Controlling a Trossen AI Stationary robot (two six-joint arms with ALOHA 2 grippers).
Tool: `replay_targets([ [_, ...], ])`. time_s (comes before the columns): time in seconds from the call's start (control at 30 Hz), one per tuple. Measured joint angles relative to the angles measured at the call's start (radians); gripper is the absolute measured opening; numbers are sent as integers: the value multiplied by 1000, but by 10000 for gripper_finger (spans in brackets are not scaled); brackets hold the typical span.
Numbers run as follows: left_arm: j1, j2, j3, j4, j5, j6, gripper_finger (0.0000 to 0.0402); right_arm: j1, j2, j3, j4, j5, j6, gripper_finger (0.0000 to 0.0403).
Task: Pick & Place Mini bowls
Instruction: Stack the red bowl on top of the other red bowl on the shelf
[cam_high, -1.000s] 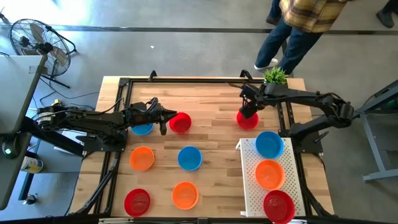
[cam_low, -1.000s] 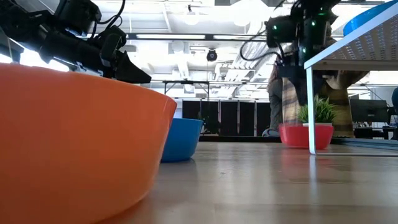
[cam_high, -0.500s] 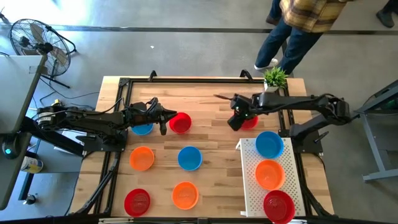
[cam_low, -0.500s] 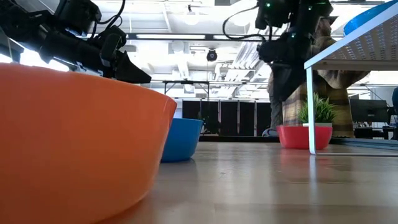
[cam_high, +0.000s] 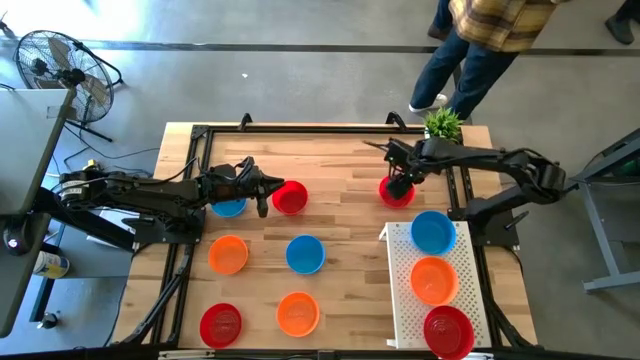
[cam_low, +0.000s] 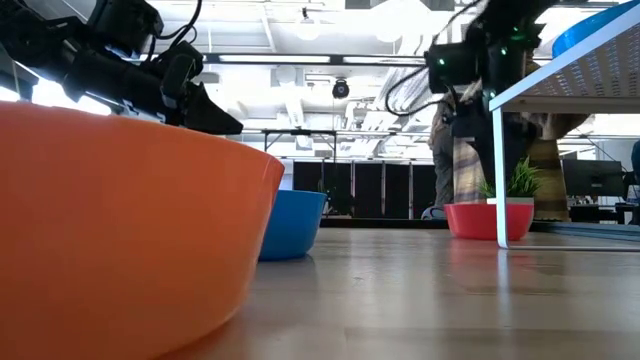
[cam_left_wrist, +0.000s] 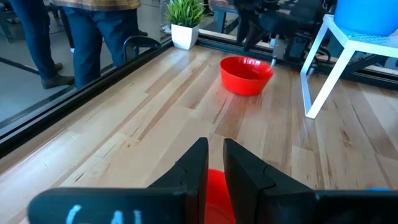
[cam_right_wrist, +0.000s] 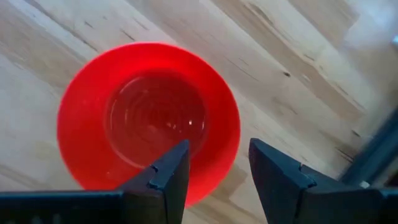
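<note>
My right gripper (cam_high: 399, 178) (cam_right_wrist: 214, 155) hangs open just above a red mini bowl (cam_high: 396, 192) (cam_right_wrist: 149, 118) that rests on its base on the table near the far right. One finger stands over the bowl's inside and the other beyond its rim. My left gripper (cam_high: 267, 192) (cam_left_wrist: 216, 146) is shut at a second red mini bowl (cam_high: 291, 198) left of centre. A blue bowl (cam_high: 433, 231), an orange bowl (cam_high: 433, 279) and a red bowl (cam_high: 448, 331) sit on the white perforated tray (cam_high: 400, 300). My left gripper is empty, its two fingers above the red bowl's left side. It comes level from the table's left. Red shows in the narrow gap between the fingers. The fingers do not touch the bowl. The bowl sits on the table.
Loose bowls lie on the wood: blue (cam_high: 228, 206) under my left arm, orange (cam_high: 228, 254), blue (cam_high: 305, 253), red (cam_high: 220, 324), orange (cam_high: 298, 313). A potted plant (cam_high: 443, 123) stands at the far right corner. A person (cam_high: 480, 50) stands beyond the far edge.
My right gripper swung toward the table's left and rose away from the red bowl, then came back over it. It stayed open throughout. The bowl kept its place.
</note>
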Motion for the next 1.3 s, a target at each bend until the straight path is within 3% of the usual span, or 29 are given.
replay_targets([
  [0.53,0,0,0,-5,-1,0,46,-143,-62,-236,321,-155,-80,150],
  [0.67,0,0,0,-5,-1,0,46,-150,-61,-242,329,-176,-79,122],
  [0.93,0,0,0,-6,-1,0,46,-149,-61,-241,330,-208,-59,11],
  [1.13,0,0,0,-5,-1,0,46,-149,-100,-229,317,-239,-40,5],
  [1.3,0,0,0,-5,-1,0,46,-149,-185,-130,208,-277,-33,3],
])
